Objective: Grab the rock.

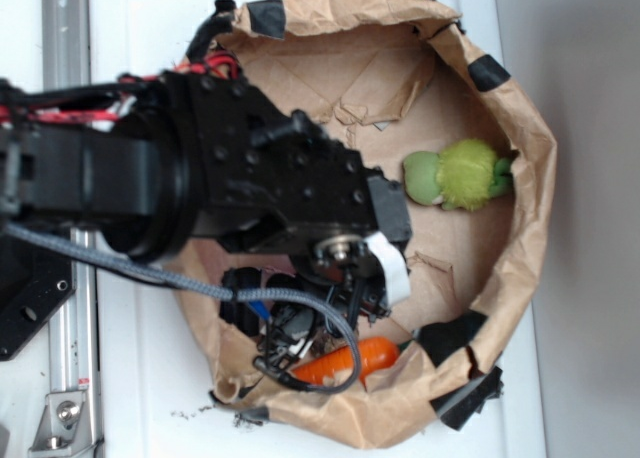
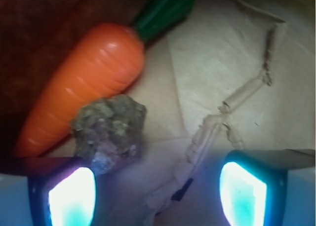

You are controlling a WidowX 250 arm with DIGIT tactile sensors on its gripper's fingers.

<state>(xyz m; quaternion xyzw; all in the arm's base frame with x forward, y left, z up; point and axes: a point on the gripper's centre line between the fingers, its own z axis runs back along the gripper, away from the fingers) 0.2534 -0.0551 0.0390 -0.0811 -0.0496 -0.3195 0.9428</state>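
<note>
rock (image 2: 109,131): lumpy, no clear long axis, touching carrot (image 2: 84,90) | gripper (image 2: 158,191): spread apart, empty, left finger beside rock

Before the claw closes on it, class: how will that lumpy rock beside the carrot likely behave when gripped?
The rock looks rough and solid, so it probably stays stiff and resists slipping. Its irregular lumps may let it twist between the open claw fingers. It sits against the smooth carrot, which may roll if nudged.
</note>
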